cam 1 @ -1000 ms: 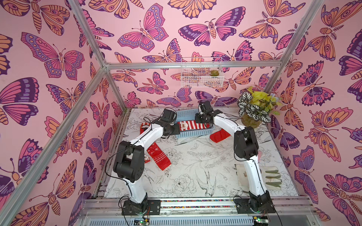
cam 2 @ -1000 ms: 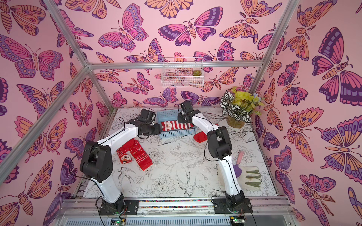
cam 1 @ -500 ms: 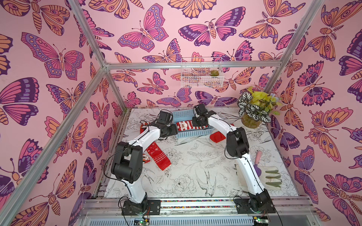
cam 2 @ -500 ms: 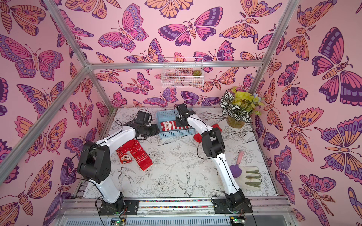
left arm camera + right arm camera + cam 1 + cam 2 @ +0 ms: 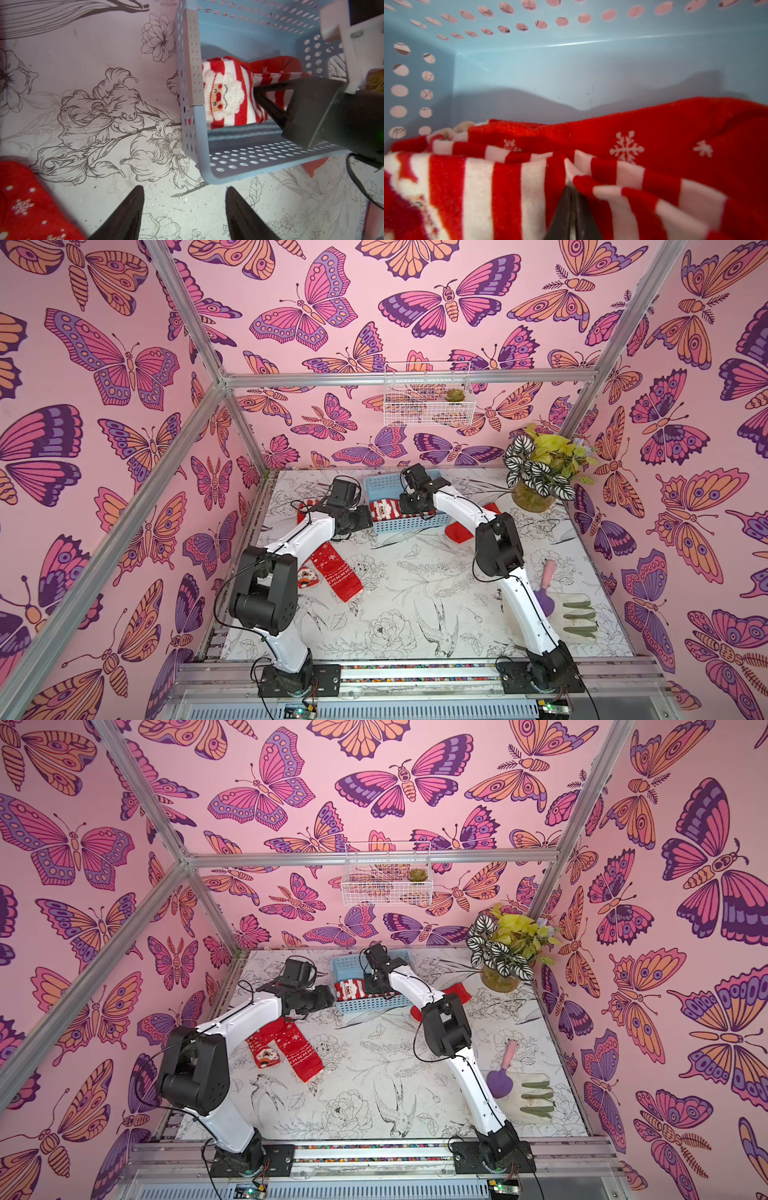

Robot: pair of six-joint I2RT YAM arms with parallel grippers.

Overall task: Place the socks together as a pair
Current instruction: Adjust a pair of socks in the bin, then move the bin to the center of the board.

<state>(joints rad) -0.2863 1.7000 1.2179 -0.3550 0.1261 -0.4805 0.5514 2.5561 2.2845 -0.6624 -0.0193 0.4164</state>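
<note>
Right gripper pinches thin fold of red-white striped Santa sock in blue perforated plastic basket at desk far edge, left gripper released beside; lift may slip or drag red snowflake sock.

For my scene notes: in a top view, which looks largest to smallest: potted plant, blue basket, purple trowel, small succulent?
Potted plant and blue basket: about alike, basket partly hidden by the right arm, so unranked.
Purple trowel.
Small succulent, smallest.
</note>
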